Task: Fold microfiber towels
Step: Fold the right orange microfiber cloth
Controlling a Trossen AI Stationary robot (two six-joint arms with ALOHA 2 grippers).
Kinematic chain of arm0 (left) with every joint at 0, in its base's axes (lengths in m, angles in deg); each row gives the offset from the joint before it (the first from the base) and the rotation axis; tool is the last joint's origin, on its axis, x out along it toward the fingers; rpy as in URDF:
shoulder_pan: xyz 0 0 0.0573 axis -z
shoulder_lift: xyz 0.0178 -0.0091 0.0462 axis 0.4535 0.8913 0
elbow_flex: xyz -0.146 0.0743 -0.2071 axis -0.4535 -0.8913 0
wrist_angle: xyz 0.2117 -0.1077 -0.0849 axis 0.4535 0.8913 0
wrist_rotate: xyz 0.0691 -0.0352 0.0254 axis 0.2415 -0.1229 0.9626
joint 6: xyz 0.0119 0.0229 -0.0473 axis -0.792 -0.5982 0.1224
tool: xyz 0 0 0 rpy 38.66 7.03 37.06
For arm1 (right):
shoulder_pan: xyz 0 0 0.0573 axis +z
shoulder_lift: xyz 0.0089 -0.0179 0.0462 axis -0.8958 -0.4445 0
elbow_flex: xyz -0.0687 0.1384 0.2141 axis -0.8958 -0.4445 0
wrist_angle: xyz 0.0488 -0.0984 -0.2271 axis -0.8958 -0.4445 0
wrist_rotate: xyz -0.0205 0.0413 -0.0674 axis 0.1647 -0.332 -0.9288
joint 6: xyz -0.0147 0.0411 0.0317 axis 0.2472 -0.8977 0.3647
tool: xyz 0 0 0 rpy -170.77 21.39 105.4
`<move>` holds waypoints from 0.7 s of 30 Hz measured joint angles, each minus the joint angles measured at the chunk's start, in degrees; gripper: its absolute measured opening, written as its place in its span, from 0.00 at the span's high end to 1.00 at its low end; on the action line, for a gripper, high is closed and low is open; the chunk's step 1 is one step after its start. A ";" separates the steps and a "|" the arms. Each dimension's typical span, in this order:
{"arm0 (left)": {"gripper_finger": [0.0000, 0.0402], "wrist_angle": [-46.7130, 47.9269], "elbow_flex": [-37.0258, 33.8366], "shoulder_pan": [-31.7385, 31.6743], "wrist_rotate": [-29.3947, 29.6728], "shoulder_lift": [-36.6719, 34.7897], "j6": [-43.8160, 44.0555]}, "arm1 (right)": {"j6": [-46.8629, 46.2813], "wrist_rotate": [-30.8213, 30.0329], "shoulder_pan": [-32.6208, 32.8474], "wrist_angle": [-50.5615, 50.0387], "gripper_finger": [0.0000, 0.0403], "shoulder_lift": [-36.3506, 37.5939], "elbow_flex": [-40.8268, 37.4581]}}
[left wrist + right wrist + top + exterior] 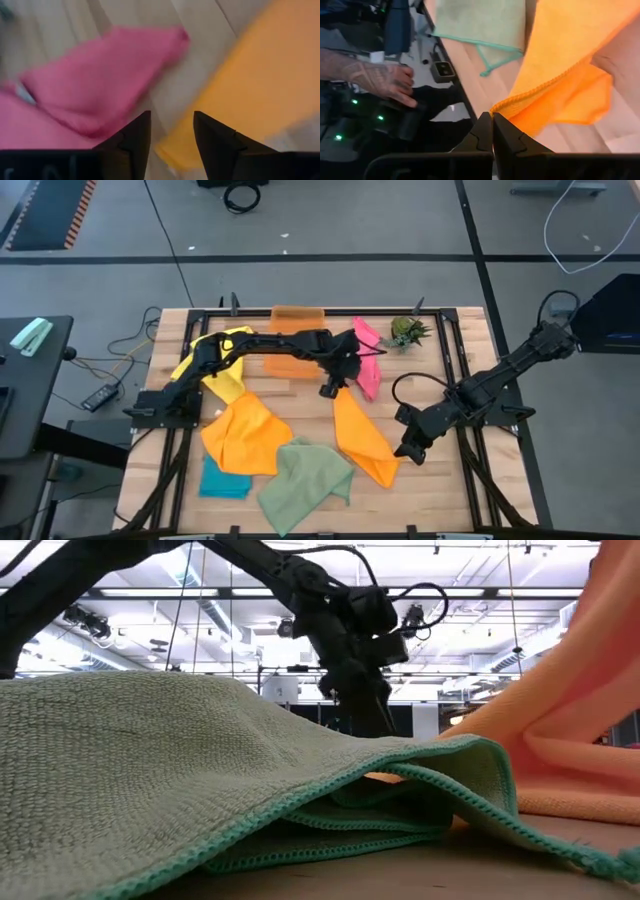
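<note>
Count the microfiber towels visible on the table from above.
6: yellow towel far left under the left arm, pink towel far centre, two orange towels mid-table, sage green towel and teal towel near edge. Others may be hidden.

Bare wooden table (pixel 300 402) lies open just beside the long orange towel (pixel 362 438), on its side toward the crumpled orange towel (pixel 246 435). The left gripper (pixel 328 389) stands at the long orange towel's far tip, fingers apart, with the pink towel (pixel 367 360) close beyond. The right gripper (pixel 411 450), fingers pressed together, blocks the near outer corner. The sage green towel (pixel 305 482) crowds the near end. A person's hand (pixel 387 80) rests off the table's edge there.
</note>
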 joint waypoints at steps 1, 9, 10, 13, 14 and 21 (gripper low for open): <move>0.58 0.29 0.04 -0.16 -0.67 0.16 -0.14 | 0.36 0.00 0.05 -0.43 0.99 0.01 -0.03; 0.50 1.43 -0.05 -0.74 -2.44 3.04 0.04 | 1.04 0.01 0.09 -0.57 0.99 0.27 -0.04; 0.49 2.37 -0.16 -0.81 -2.27 3.12 0.36 | 1.00 0.01 0.09 -0.12 0.99 0.27 -0.04; 0.49 1.99 -0.03 -1.05 -2.37 3.47 0.75 | 1.20 0.01 0.09 -0.15 0.99 0.25 -0.04; 0.49 3.10 -0.05 -1.20 -2.37 3.49 0.83 | 1.18 0.01 0.09 -0.05 0.99 0.27 -0.03; 0.59 6.56 -0.11 -2.27 -2.51 3.62 0.97 | 1.43 0.01 0.09 -0.58 0.99 0.25 -0.04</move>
